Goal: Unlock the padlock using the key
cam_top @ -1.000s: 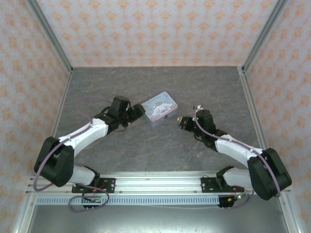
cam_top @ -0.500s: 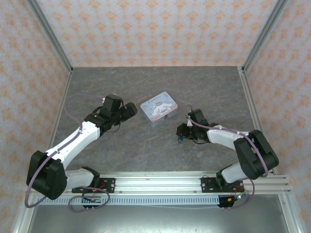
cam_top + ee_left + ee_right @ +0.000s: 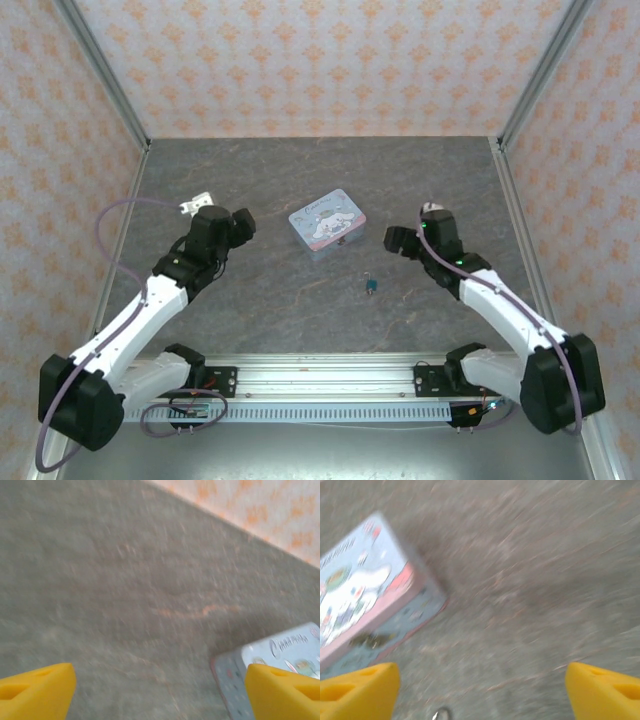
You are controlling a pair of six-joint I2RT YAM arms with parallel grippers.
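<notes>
The tiny teal padlock [image 3: 371,288] lies on the grey table, in front of the pale blue cartoon tin [image 3: 327,222]. Something small and silvery sits at its top, and I cannot tell shackle from key. My right gripper [image 3: 393,240] hovers to the padlock's right and behind it, open and holding nothing. In the right wrist view the open gripper [image 3: 480,692] looks down at bare table, with the tin [image 3: 365,605] at the left and a silvery bit [image 3: 441,713] at the bottom edge. My left gripper [image 3: 241,223] is open, left of the tin. Its wrist view [image 3: 160,695] shows the tin's corner [image 3: 280,652].
Patterned walls and metal posts [image 3: 100,70] enclose the table on three sides. A rail [image 3: 320,375] with both arm bases runs along the near edge. Bare grey tabletop [image 3: 300,310] lies between the arms.
The right gripper lowered the padlock to the table, let go and pulled back right. The left gripper drew away from the tin to the left. Both wrist views are motion-blurred.
</notes>
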